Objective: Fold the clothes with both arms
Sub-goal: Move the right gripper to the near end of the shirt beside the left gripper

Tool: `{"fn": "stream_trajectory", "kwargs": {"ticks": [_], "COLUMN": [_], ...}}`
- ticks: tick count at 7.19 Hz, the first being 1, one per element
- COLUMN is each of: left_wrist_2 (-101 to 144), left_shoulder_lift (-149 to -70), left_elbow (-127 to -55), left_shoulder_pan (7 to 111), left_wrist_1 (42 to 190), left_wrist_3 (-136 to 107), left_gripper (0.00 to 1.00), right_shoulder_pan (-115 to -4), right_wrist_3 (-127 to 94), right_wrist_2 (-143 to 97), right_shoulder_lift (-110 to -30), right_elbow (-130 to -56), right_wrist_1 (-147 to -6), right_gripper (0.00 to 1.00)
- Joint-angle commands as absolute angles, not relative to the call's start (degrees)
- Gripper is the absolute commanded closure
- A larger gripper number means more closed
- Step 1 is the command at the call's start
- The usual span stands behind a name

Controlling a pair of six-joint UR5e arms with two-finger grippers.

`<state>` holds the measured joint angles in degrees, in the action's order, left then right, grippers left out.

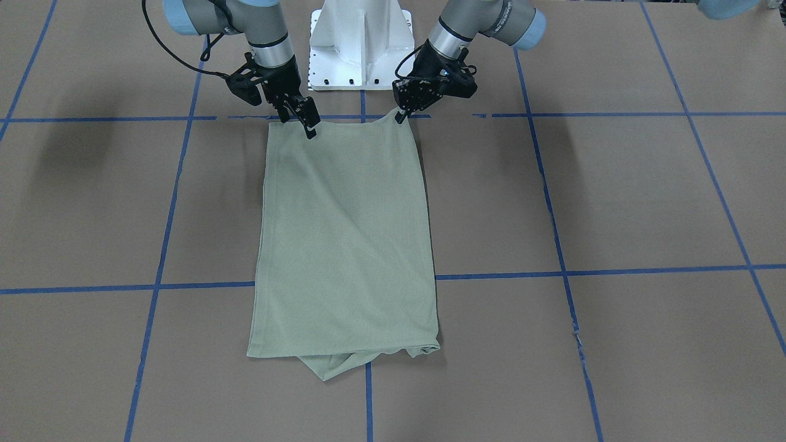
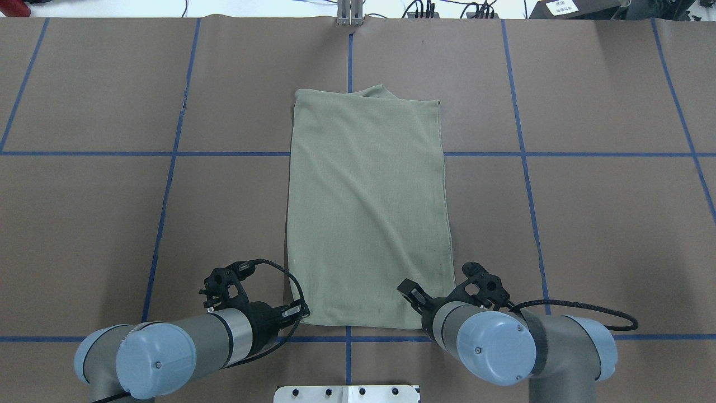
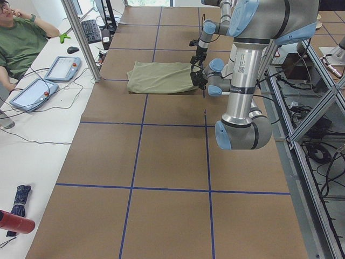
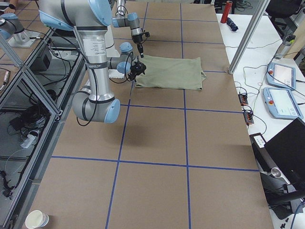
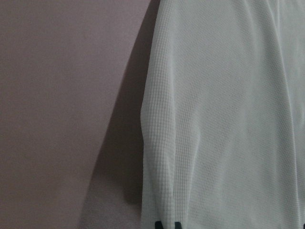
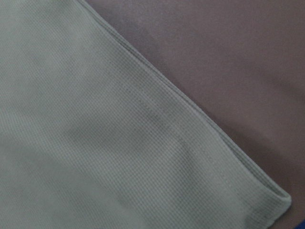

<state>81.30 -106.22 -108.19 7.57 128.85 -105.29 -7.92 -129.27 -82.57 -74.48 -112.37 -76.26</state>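
Folded shirt (image 1: 347,233) flat on the table (image 1: 614,196), both grippers at its robot-side edge
The left gripper (image 1: 402,116) pinches one corner of that edge, jaws narrow on slightly lifted cloth; the right gripper (image 1: 307,126) sits on the same edge, a little inside the other corner, and its jaws stand wide open

Brown table (image 1: 645,196) gridded with blue tape (image 1: 614,271), sage-green shirt (image 1: 347,245) lying flat, folded narrow

shirt (image 1: 344,233): matt waffle-knit cloth | table (image 1: 614,196): matt brown paper | left arm (image 2: 218,333): smooth satin silver metal tube
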Motion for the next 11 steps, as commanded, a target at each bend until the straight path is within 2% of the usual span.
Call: {"fn": "stream_trajectory", "kwargs": {"ticks": [1,4,5,6,7,8,9,11], "left_wrist_2": [81.4,81.4,81.4,81.4,81.4,81.4,81.4,81.4], "left_shoulder_lift": [-106.3,-106.3,-106.3,-106.3,-106.3,-106.3,-106.3,-106.3], "left_elbow": [-108.2,-108.3,-108.3,-108.3,-108.3,-108.3,-108.3,-108.3], "left_shoulder_pan": [7.6,7.6,7.6,7.6,7.6,7.6,7.6,7.6], "left_wrist_1": [128.8,128.8,128.8,128.8,128.8,128.8,128.8,128.8], "left_wrist_3": [-105.3,-105.3,-105.3,-105.3,-105.3,-105.3,-105.3,-105.3], "left_gripper": [1.0,1.0,1.0,1.0,1.0,1.0,1.0,1.0], "right_shoulder_pan": [-7.6,-6.9,-6.9,-6.9,-6.9,-7.1,-7.2,-7.6], "right_wrist_3": [-129.3,-129.3,-129.4,-129.4,-129.4,-130.5,-131.4,-131.4], "right_wrist_2": [-81.9,-79.5,-79.5,-79.5,-79.5,-79.5,-79.6,-79.6], "right_shoulder_lift": [-74.4,-73.7,-72.3,-71.6,-71.3,-71.0,-70.8,-70.8], "right_elbow": [-112.1,-111.0,-110.1,-109.4,-109.2,-109.3,-109.8,-110.6], "right_wrist_1": [-76.3,-76.3,-76.3,-76.2,-76.2,-76.2,-76.2,-76.2], "right_gripper": [0.06,0.09,0.15,0.25,0.39,0.64,1.0,1.0]}}
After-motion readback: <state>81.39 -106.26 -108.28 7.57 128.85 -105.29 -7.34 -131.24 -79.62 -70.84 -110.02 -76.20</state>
